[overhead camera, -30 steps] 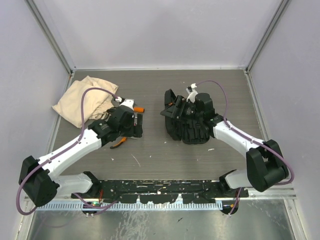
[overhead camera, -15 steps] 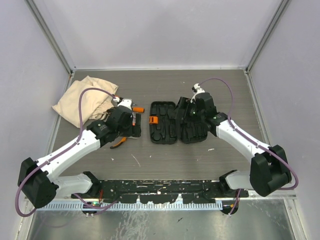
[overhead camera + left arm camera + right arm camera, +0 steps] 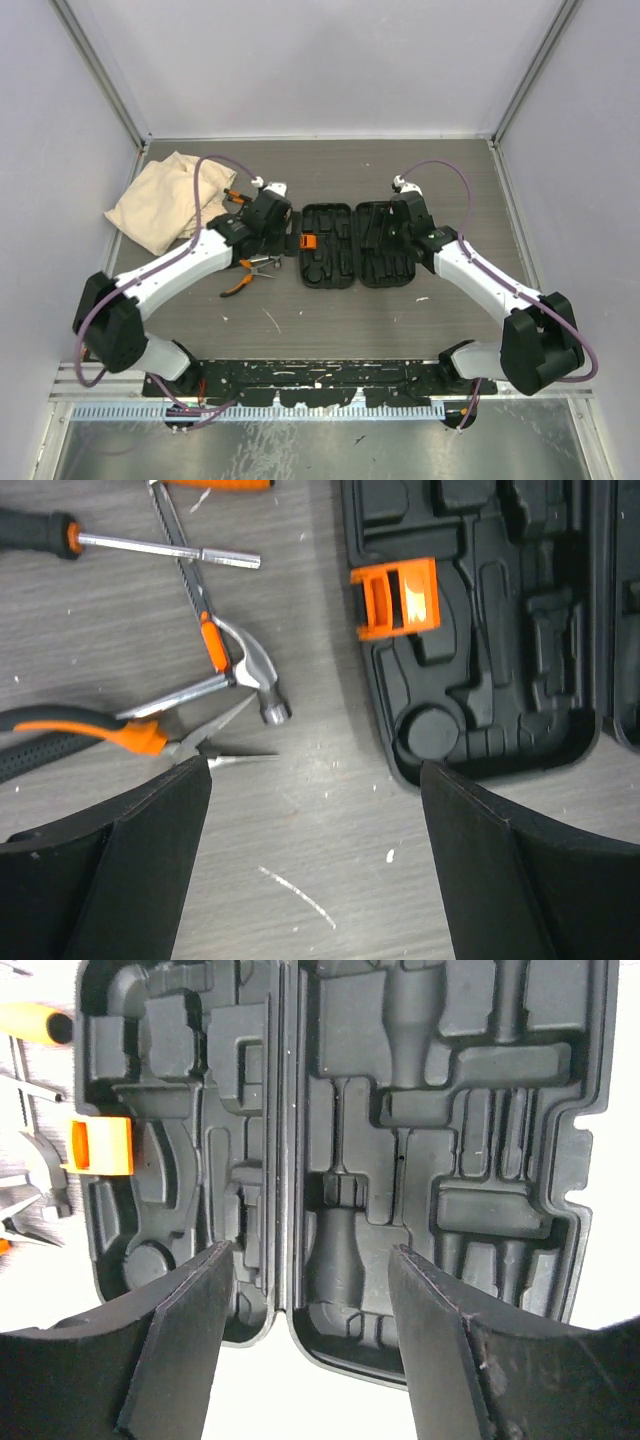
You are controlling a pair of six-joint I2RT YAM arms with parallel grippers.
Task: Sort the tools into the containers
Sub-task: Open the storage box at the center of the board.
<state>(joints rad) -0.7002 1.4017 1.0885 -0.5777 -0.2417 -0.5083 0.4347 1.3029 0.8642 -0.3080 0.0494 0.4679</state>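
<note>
My left claw (image 3: 315, 770) is hanging wide open with nothing in it, low over the bare table between the tool pile and the case. My right claw (image 3: 310, 1250) is spread open and empty too, parked right above the hinge of the open tool case (image 3: 350, 245). None of the tools are in a container yet. They're heaped in the left half of my left wrist view: claw hammer (image 3: 250, 670) in the middle, needle-nose pliers (image 3: 120, 735) at the lower left, and a screwdriver (image 3: 150, 548) along the top. The other container, a beige cloth bag (image 3: 165, 195), sits in the upper left of the overhead view, well away from the case. What worries me is that the pile's a tangle. The hammer's neck lies across a thin steel tool (image 3: 185, 550), and the plier tips poke in just below the hammer head. If I pinch any one of them I reckon it drags its neighbours along or slips out crooked. The pliers' tips are also really close to my left finger, so I could nudge them by accident. The case pockets are moulded to shape, so a tool dropped in skewed probably won't seat. If my right claw bumps a half, the whole case could slide. The orange latch (image 3: 395, 598) sticks up as well and could snag something.
</note>
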